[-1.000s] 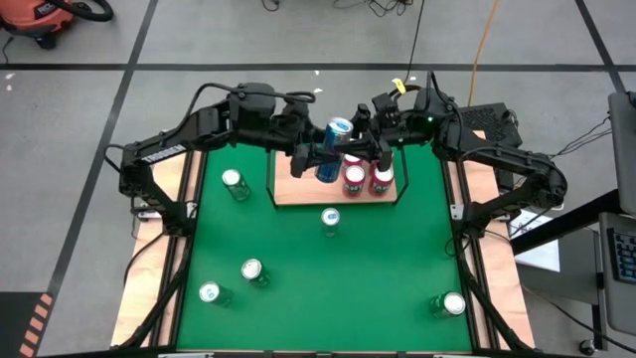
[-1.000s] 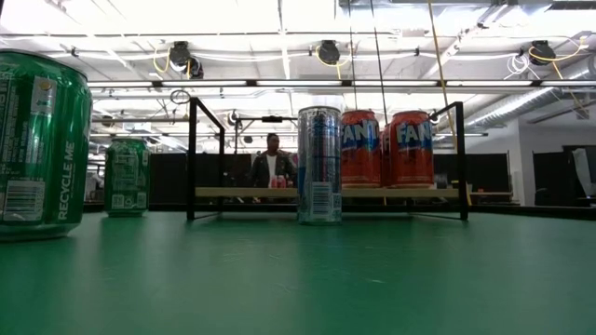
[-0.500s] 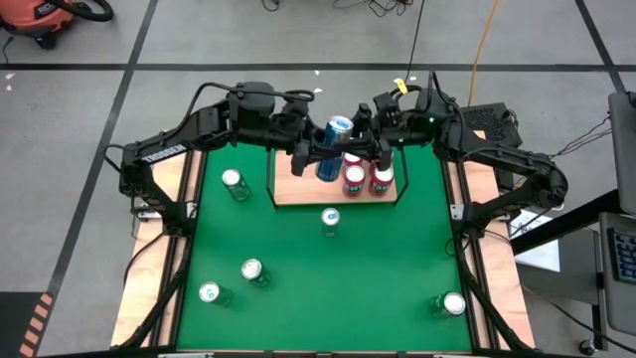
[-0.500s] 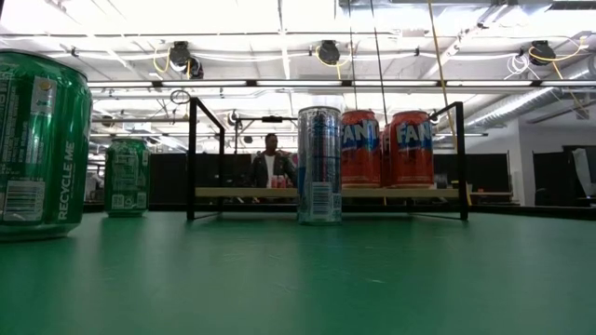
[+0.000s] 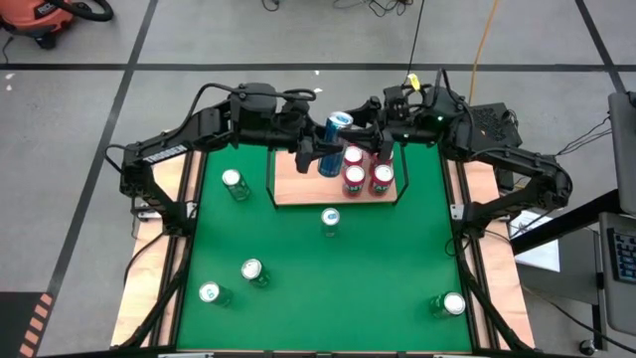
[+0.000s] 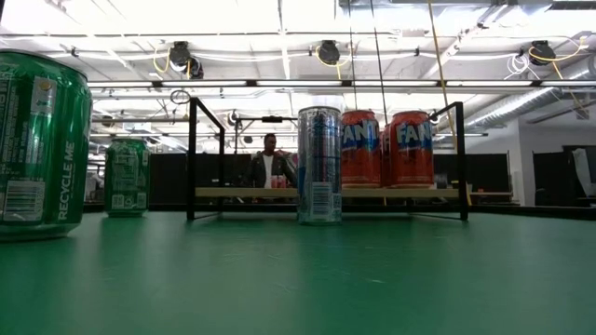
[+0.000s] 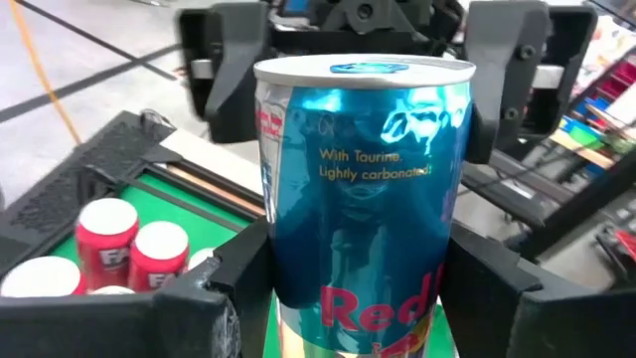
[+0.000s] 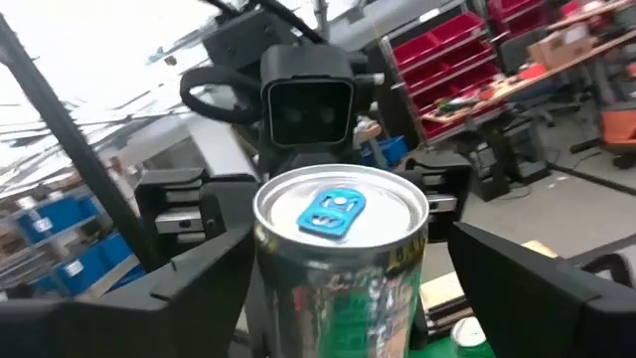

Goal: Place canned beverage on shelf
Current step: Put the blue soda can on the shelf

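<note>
My left gripper is clamped on the Red Bull can, airborne above the shelf. My right gripper flanks it, fingers spread, no contact. Risk: the Fanta cans sit just beside my drop spot; a skewed descent could topple them.

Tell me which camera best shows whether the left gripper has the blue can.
Left wrist view: both fingers press the blue can's sides. The high view shows the can above the shelf between both arms. Right wrist view shows its top, right fingers apart. Low view misses it.
</note>
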`<state>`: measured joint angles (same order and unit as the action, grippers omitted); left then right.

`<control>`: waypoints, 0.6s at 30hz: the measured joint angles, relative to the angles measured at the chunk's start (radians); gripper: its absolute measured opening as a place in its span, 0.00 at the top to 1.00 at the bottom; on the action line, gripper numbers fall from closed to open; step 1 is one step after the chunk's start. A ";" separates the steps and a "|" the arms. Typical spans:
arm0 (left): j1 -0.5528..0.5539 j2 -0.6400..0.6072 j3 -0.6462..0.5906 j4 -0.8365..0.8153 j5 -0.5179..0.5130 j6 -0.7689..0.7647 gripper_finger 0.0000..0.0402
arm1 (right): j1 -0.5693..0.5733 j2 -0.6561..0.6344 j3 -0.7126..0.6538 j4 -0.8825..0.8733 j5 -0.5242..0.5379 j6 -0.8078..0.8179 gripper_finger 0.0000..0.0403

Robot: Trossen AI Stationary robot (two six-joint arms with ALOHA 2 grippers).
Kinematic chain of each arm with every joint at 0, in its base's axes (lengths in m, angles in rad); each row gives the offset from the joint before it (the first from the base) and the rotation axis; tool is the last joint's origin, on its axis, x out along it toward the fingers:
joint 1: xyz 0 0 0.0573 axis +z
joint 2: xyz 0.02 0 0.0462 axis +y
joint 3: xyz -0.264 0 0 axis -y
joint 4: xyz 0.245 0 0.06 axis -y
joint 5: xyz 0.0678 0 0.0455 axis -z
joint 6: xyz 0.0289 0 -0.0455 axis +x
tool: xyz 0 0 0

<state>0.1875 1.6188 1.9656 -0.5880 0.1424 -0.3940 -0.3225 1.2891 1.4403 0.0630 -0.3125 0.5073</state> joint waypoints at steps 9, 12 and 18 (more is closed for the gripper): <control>0.000 -0.008 0.000 0.064 -0.097 -0.027 0.46 | 0.016 -0.110 0.000 -0.268 0.055 -0.053 0.14; 0.000 -0.009 0.000 0.128 -0.130 -0.027 0.46 | 0.032 -0.117 0.000 -0.320 0.066 -0.058 0.14; 0.000 -0.009 0.001 0.194 -0.184 0.008 0.46 | 0.069 -0.082 0.000 -0.316 0.077 -0.049 0.14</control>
<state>0.1875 1.6101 1.9663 -0.3943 -0.0415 -0.3861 -0.2540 1.2066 1.4403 -0.2527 -0.2352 0.4584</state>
